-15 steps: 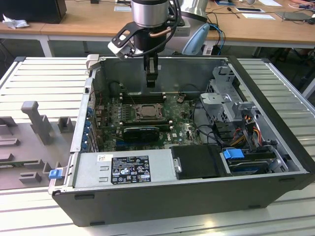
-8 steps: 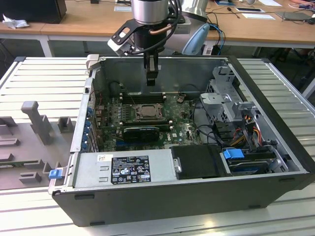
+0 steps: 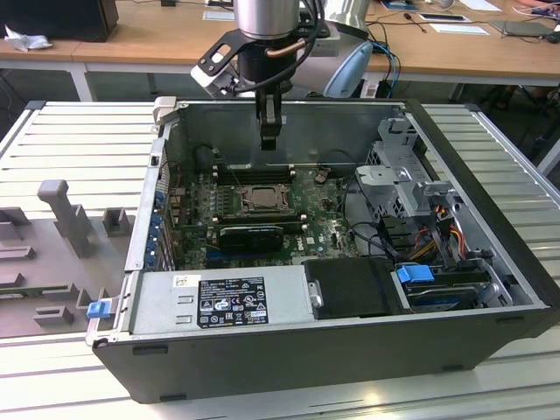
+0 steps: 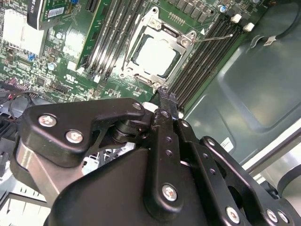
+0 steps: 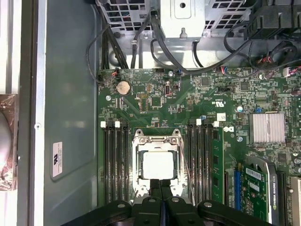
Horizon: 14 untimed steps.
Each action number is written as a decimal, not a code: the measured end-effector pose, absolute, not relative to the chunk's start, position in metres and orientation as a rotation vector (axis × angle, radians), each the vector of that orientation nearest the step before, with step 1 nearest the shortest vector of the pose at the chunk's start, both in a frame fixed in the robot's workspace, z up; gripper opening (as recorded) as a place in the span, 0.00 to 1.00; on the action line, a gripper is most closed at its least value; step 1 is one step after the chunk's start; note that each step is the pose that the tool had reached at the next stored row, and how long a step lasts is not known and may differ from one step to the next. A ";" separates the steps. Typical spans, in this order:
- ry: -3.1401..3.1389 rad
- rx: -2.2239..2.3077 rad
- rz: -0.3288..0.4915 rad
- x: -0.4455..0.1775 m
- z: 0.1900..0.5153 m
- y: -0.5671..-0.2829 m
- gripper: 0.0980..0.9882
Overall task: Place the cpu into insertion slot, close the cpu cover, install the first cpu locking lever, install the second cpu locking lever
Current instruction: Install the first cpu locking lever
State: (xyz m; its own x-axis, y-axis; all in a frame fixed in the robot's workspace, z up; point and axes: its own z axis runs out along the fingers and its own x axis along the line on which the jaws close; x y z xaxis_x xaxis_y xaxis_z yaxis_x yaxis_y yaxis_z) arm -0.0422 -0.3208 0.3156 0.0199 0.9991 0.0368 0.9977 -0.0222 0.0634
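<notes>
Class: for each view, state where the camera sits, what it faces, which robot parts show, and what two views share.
Exterior view: off the arm, looking down into the case; arm, gripper.
First wrist view: on the wrist, facing the board; fingers.
Second wrist view: on the wrist, slanted; gripper.
Both wrist views share the cpu.

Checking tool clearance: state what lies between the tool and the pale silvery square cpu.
In the first wrist view, only open air lies between the black tool and the pale silvery square cpu.
</notes>
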 end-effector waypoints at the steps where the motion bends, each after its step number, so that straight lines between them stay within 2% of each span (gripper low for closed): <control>1: 2.183 2.229 0.110 -0.042 0.316 -0.321 0.01; 14: 2.393 2.013 0.113 -0.042 0.318 -0.321 0.01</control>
State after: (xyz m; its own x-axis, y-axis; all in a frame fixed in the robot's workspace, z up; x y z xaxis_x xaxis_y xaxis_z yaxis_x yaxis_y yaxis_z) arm -0.0422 -0.3208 0.3176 -0.1725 0.9843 0.0367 0.9834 0.1700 0.0634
